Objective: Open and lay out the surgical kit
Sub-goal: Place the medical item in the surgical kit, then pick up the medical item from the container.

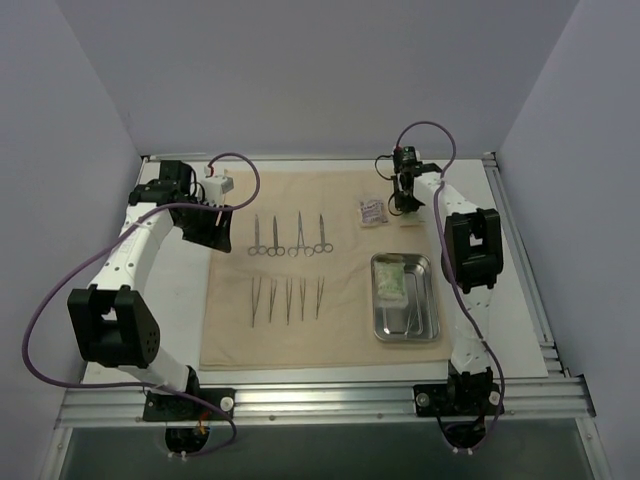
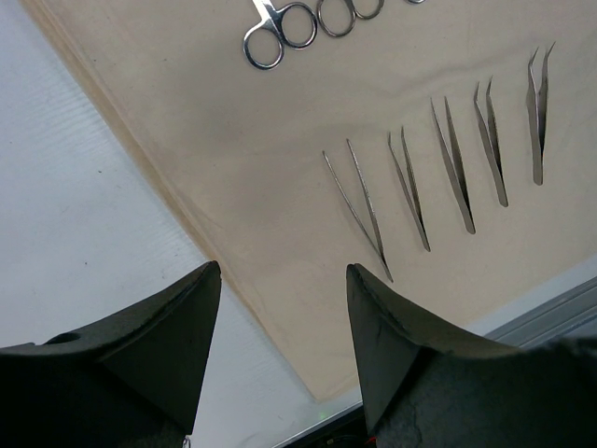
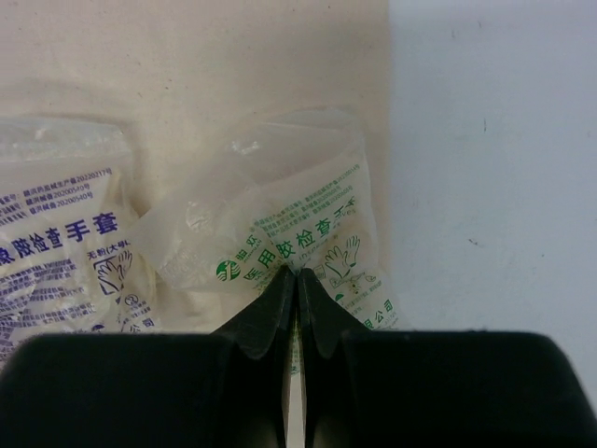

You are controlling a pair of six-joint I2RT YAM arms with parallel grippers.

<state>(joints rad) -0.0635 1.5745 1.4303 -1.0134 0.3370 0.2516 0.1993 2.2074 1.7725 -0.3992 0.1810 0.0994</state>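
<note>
One beige cloth [image 1: 300, 200] lies spread flat over the middle of the white table [image 1: 520, 300], and the rest of the kit is set out on it. Four clamps [image 1: 298, 235] lie in a row across the cloth's far half, their ring handles toward the near edge. Five tweezers [image 1: 288, 300] make a second row just nearer the arms, side by side and not touching one another. The steel tray [image 1: 425, 315] sits on the right part of the cloth, level with the tweezers, and a pale packet [image 1: 390, 283] lies inside it toward its left wall.

Two more packets lie at the cloth's far right corner. One is a blue-printed packet [image 3: 65, 233]. Just to its right is a crumpled green-printed packet [image 3: 308, 219], close to the cloth's edge where the bare table begins.

The right gripper [image 3: 295, 278] is down over that corner with its jaws closed tight. Its tips sit at the middle of the green-printed packet, but the wrist view does not show whether any of the film is caught between them.

The left gripper [image 2: 280, 280] hangs above the cloth's left border, out beyond the end of the two rows of tools. Its jaws stand apart with nothing between them, and only cloth and table show through the gap.
</note>
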